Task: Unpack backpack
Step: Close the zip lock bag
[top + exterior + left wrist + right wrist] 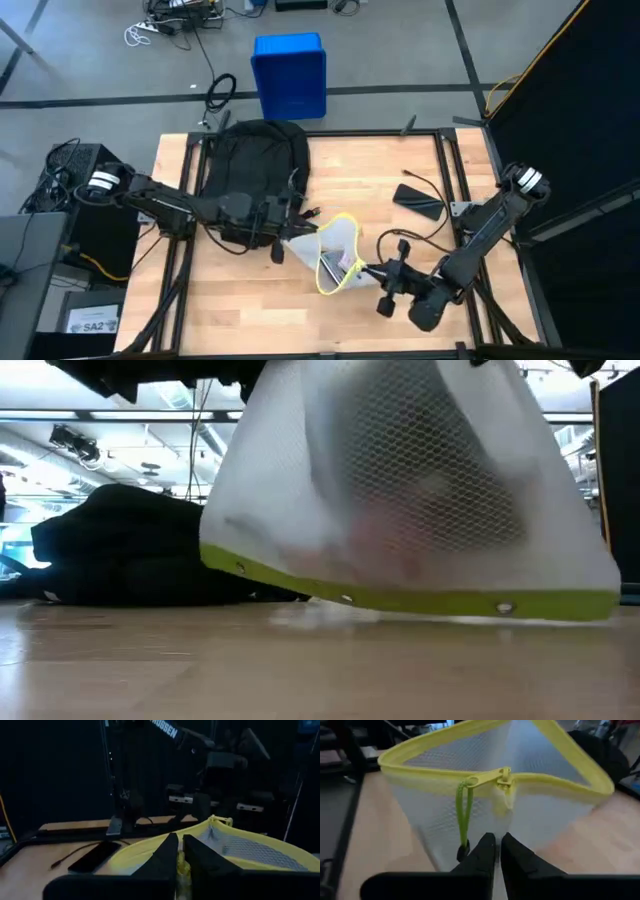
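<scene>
Much bare wood free along the near edge of the bench (240, 305) and at its far right corner. "TROSSEN" partly readable on the right arm in the left wrist view. Backpack (252, 170) flat at the far left of the bench. White mesh pouch (335, 255) with yellow zipper edge held up at the middle: left gripper (180, 857) pinched narrow on one edge, right gripper (496, 852) pinched on the other. Phone (418, 203) with cable lying right; blue bin (290, 75) on the floor beyond.

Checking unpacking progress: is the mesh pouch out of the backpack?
Out. The mesh pouch is held up above the table beside the backpack, between the left end effector and right end effector.
</scene>
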